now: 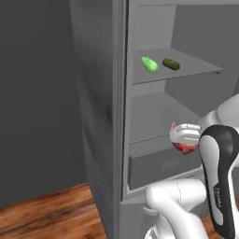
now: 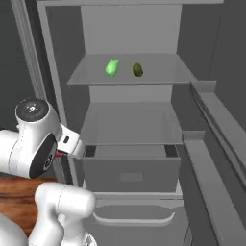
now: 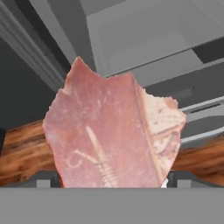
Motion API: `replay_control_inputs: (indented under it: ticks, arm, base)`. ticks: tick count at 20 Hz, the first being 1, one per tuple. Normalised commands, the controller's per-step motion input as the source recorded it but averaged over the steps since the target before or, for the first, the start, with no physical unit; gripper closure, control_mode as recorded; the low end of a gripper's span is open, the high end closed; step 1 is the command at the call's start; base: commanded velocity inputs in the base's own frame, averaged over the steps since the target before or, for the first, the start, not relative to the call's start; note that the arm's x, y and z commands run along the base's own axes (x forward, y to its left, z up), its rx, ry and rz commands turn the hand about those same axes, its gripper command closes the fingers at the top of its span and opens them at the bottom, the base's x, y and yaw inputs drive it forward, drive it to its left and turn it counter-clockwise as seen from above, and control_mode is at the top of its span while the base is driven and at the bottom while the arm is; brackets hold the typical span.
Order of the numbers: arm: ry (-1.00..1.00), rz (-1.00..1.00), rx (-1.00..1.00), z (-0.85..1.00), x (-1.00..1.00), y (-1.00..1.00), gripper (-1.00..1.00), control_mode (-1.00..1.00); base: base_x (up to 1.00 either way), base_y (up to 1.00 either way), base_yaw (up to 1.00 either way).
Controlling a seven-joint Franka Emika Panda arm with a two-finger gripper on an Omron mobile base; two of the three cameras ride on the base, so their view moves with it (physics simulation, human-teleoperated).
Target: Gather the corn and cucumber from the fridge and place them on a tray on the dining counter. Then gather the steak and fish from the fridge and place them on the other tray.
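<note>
Pink-red marbled flat steak sits clamped between my tool's widely spread fingers, in front of the open grey fridge, its long axis pointing away from my tool.

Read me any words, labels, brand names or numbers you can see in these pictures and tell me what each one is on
Small pale lettering on the arm's dark forearm cover: too small and blurred to read.
Nothing legible on the fridge, the steak, the corn or the cucumber.
</note>
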Motion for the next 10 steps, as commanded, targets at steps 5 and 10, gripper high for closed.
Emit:
replay_control_inputs:
  ticks: [5, 10]
  arm:
    - [0.00, 0.00, 0.00, 0.00, 0.00, 0.00, 1.00, 1.00]
    - [0.00, 0.00, 0.00, 0.00, 0.00, 0.00, 1.00, 1.00]
  base:
    - [-0.32, 0.88, -0.39]
    - [-0.41, 0.80, -0.42]
